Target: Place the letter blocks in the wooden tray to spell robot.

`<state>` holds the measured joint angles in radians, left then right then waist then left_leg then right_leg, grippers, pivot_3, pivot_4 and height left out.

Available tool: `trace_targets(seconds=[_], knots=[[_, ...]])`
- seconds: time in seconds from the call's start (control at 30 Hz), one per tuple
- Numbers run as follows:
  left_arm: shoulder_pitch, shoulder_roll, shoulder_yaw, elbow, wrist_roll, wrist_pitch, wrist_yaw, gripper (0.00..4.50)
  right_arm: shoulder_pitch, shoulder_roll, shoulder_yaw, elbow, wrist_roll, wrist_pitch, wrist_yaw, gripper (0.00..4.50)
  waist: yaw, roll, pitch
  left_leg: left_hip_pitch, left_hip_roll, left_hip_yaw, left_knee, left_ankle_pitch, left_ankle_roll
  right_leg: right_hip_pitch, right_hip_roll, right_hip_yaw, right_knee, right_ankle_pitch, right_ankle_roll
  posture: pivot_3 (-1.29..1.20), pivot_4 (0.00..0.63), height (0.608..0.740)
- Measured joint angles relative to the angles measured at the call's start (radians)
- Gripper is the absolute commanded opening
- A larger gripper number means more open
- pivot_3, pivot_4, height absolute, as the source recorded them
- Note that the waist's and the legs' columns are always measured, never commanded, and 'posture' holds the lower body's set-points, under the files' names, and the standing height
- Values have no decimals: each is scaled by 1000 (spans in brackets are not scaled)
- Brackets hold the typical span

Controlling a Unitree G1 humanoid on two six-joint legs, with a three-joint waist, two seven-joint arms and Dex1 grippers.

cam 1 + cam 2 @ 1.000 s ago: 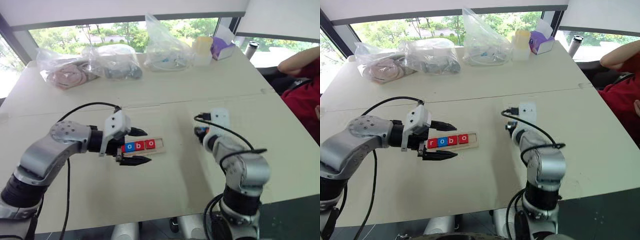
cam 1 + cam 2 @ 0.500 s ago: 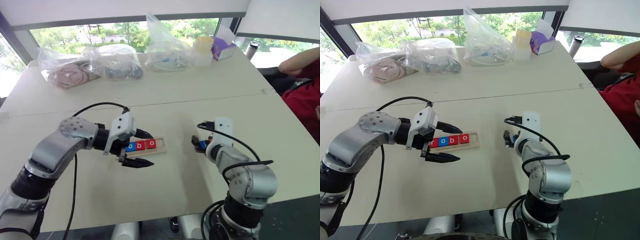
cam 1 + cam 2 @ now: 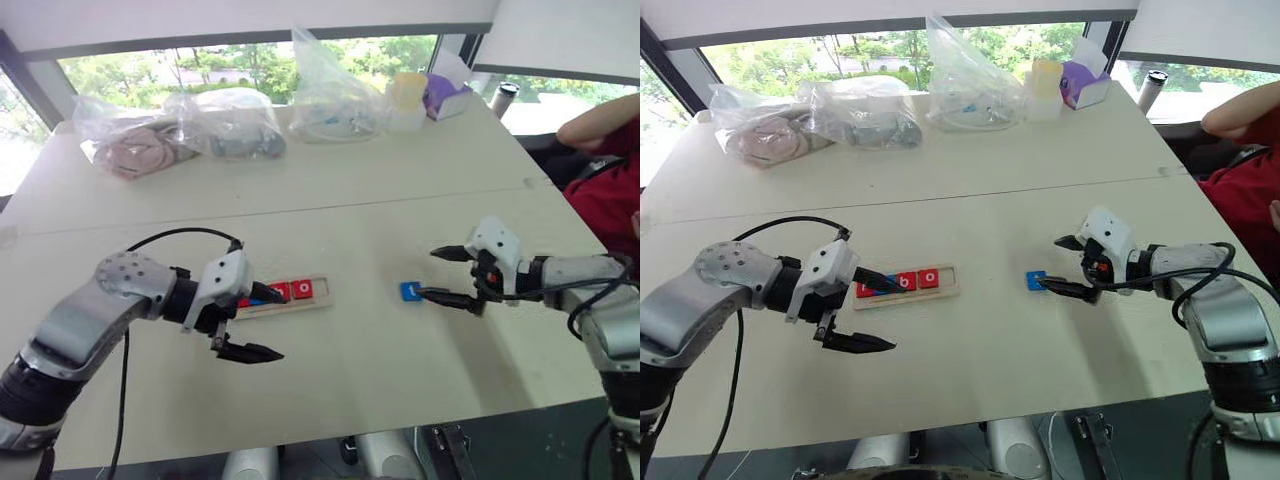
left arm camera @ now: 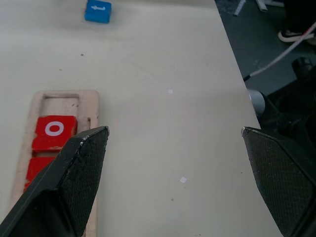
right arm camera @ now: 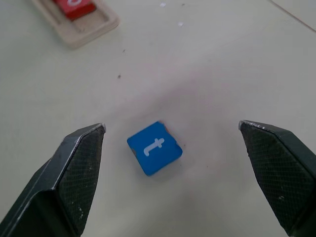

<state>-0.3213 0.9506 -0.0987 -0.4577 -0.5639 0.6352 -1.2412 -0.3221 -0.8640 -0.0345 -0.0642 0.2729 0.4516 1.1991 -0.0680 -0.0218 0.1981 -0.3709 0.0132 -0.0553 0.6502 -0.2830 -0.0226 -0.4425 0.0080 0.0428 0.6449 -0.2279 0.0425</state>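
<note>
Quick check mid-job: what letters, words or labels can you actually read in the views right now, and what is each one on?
"t": white, on the blue block lying loose on the table, apart from the wooden tray.
"o": white, on the red block in the tray, next to its empty end slot.
"b": on the red block beside that one, barely legible.
Blocks further along are hidden behind the left gripper.
</note>
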Motion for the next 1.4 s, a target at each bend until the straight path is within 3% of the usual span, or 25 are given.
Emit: trace_targets(seconds=[0.3,0.4,0.57,0.8,1.03,1.2,1.4], knots=[[65,12,82,-56,-26,66,96,4500,-59,55,134,270,-83,-318,103,4454,2,0,0,0,0,0,1,0,0,0,0,1,1,2,3,0,150,740],[89,18,87,-56,-26,76,115,4500,-81,67,149,334,-102,-384,114,3610,2,0,0,0,0,0,1,0,0,0,-1,1,2,2,3,0,150,740],[99,30,87,-50,-22,74,128,4500,-119,73,149,433,-113,-478,133,1141,2,0,0,1,0,0,1,0,-1,1,0,1,3,2,2,0,150,740],[91,60,90,-4,-14,55,109,4500,-152,130,152,379,-90,-366,120,1116,-2,0,0,1,0,0,1,1,-1,0,0,1,4,3,2,0,150,740],[113,105,126,26,1,35,90,4500,-335,283,292,255,-117,-231,89,1116,3,1,0,2,1,-2,1,1,-1,0,2,1,5,3,1,0,150,740],[131,106,138,27,8,34,109,4500,-417,378,358,349,-149,-225,91,1116,15,1,0,0,0,-1,1,1,-1,-1,-1,0,3,3,1,0,150,740],[217,82,193,-28,-8,56,167,4500,-447,378,435,446,-213,-292,159,1116,25,1,0,-1,0,0,1,1,-1,-1,-2,0,2,5,-2,0,150,740]])
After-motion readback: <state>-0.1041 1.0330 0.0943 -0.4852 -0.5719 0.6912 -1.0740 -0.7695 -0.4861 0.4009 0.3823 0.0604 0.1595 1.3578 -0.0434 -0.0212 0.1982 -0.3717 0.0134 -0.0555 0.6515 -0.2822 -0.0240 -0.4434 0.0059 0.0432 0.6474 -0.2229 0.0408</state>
